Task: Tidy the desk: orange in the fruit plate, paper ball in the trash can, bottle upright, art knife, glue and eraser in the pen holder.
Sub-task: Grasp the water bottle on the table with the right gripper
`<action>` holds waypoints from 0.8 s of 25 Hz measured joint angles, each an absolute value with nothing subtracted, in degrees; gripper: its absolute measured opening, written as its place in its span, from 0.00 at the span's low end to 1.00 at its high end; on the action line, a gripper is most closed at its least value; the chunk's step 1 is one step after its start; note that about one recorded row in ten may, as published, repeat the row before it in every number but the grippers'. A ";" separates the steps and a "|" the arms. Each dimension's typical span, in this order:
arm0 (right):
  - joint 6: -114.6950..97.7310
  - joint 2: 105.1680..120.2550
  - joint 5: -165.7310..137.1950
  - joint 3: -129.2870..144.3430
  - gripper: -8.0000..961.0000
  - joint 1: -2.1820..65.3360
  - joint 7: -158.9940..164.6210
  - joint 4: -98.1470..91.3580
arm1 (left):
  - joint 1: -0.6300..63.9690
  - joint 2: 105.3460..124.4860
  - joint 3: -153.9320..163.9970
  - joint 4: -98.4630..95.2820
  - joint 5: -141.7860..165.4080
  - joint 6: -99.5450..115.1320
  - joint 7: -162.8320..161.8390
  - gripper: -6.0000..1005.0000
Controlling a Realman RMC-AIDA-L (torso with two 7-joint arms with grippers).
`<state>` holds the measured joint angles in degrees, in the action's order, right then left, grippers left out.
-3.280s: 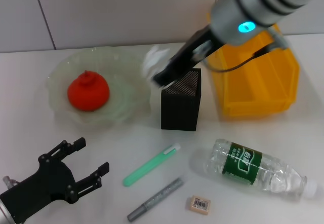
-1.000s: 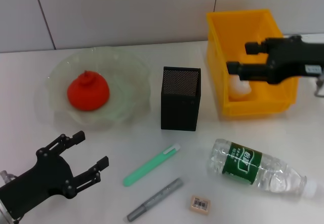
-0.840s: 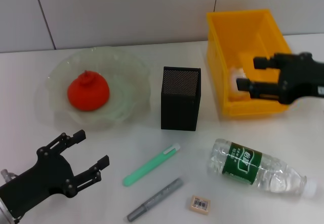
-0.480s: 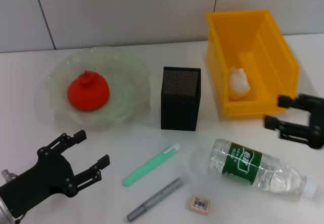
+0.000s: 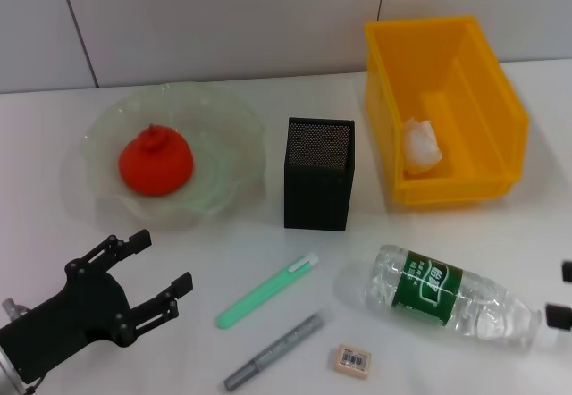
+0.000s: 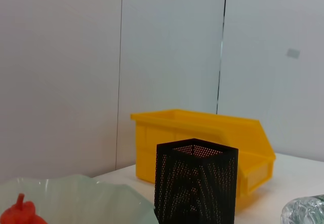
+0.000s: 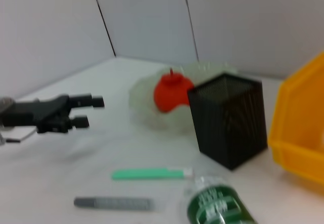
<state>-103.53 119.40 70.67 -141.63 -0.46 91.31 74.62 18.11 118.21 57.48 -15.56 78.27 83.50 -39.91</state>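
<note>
Bottle (image 5: 451, 298) lying on table (image 5: 36, 145): light, smooth, liable to roll; grasp mid-body at label; right claw (image 5: 561, 295) at frame edge, state indiscernible; left claw (image 5: 143, 279) spread, idle.

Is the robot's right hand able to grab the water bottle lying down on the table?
Probably yes. The right gripper sits at the table's right edge, right beside the bottle near its cap end. Nothing lies between them; the eraser is off to the other side.
</note>
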 joint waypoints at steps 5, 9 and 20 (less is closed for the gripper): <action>-107.71 118.63 63.45 -145.31 0.72 1.73 96.47 78.60 | 18.15 118.20 57.48 -15.56 78.46 83.18 -39.91 0.82; -111.93 117.06 56.46 -145.21 0.72 6.90 106.51 85.67 | 18.39 118.21 57.48 -15.56 78.57 82.92 -39.91 0.82; -121.31 112.73 46.76 -138.93 0.72 19.30 124.56 96.47 | 18.46 118.21 57.48 -15.56 78.37 82.80 -39.98 0.82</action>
<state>-121.31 112.73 46.76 -138.93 19.30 124.56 96.47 18.46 118.21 57.48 -15.56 78.37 82.80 -39.98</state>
